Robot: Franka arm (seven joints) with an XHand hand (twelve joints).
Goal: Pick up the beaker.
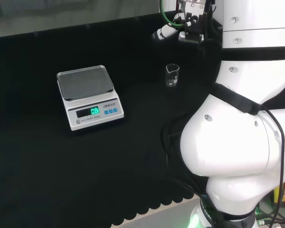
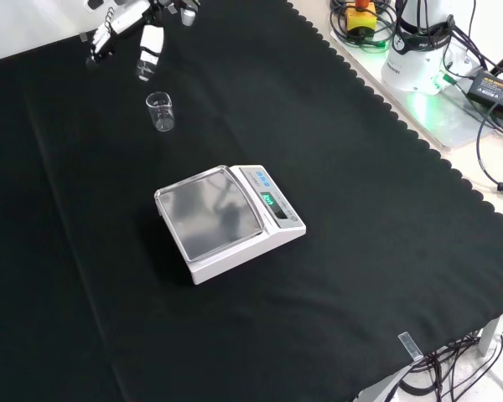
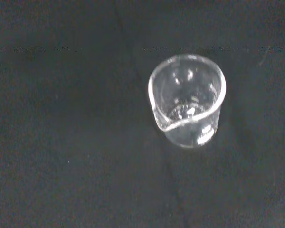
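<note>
Approach looks the step in hand: the small clear glass beaker (image 2: 160, 110) stands upright and alone on the black-clothed desk (image 2: 360, 209), apart from the white electronic scale (image 2: 229, 220), while the black and white robot hand (image 2: 150, 43) hovers just beyond it, apparently released.

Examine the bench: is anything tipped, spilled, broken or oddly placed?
Nothing stands out. The small clear glass beaker stands upright on the black cloth, apparently empty. The white digital scale sits flat nearby, its pan bare. The black and white hand hovers near the beaker.
</note>
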